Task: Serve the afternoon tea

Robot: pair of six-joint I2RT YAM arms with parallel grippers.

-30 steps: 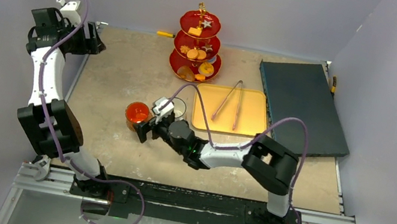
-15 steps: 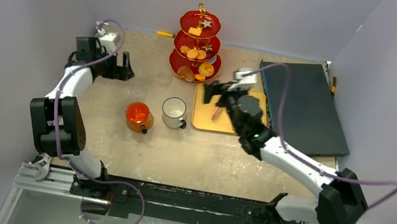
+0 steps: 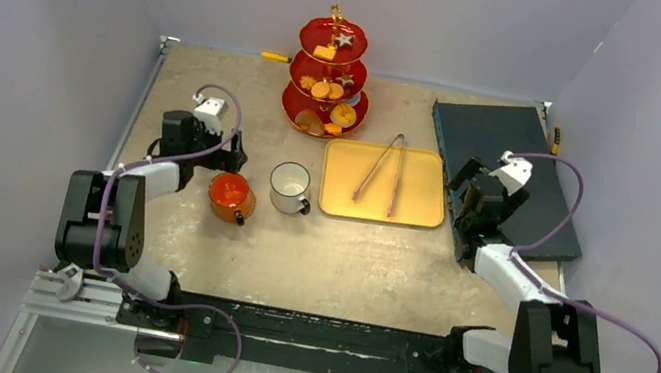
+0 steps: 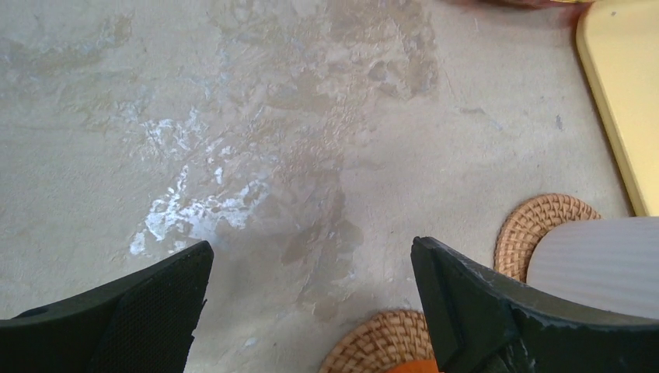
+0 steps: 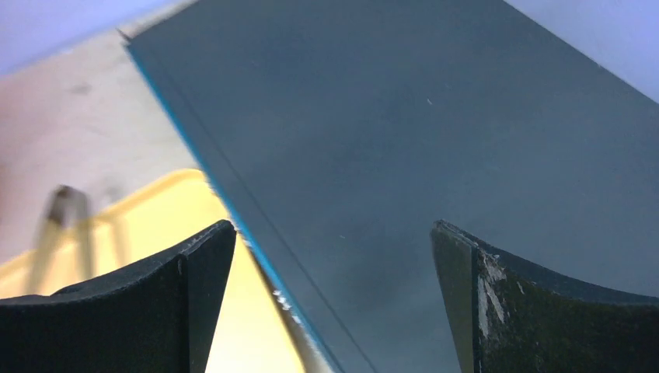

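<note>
Left gripper (image 4: pixel 311 250): jaws wide, empty, over bare table (image 4: pixel 256 116) just behind the orange mug (image 3: pixel 230 192). Right gripper (image 5: pixel 334 231): jaws wide, empty, above the dark board (image 5: pixel 435 132) beside the yellow tray (image 3: pixel 420 202). White mug (image 3: pixel 289 186) stands next to the orange mug, both on woven coasters (image 4: pixel 544 221). Pastries (image 3: pixel 327 91) sit on the red stand (image 3: pixel 312 37) at the table's far side. Tongs (image 3: pixel 380 170) lie on the tray.

Red three-tier stand (image 3: pixel 327 85) holds pastries (image 3: pixel 329 91) at the back; orange mug (image 3: pixel 230 194) beside white mug (image 3: pixel 289 187).
</note>
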